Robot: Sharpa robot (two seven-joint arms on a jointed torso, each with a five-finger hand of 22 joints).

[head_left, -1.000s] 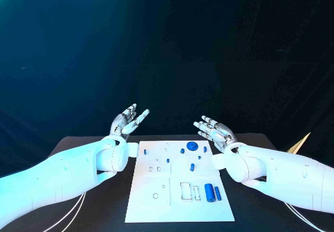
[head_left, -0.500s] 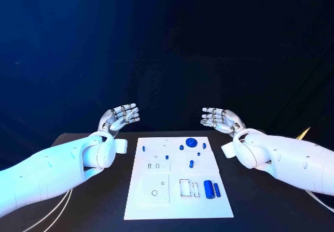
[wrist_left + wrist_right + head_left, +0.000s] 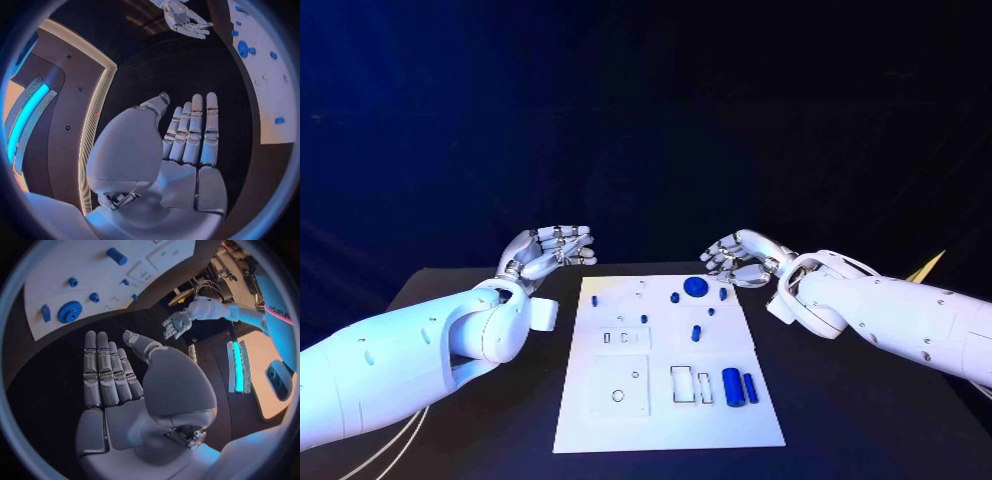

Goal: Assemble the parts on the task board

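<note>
Here, both hands hover empty above the board's (image 3: pixel 668 420) far end: the left hand (image 3: pixel 548 250) beside its far left corner, the right hand (image 3: pixel 737 257) near the blue disc (image 3: pixel 695 286), fingers loosely extended. Small blue parts (image 3: pixel 697 332) lie scattered on the white board, a larger cylinder (image 3: pixel 733 385) nearer. They look light, rigid and smooth, likely slippery; pinching each across its sides seems best.

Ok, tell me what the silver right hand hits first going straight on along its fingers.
The right hand likely meets the white task board by the round blue disc; depth unclear.
</note>
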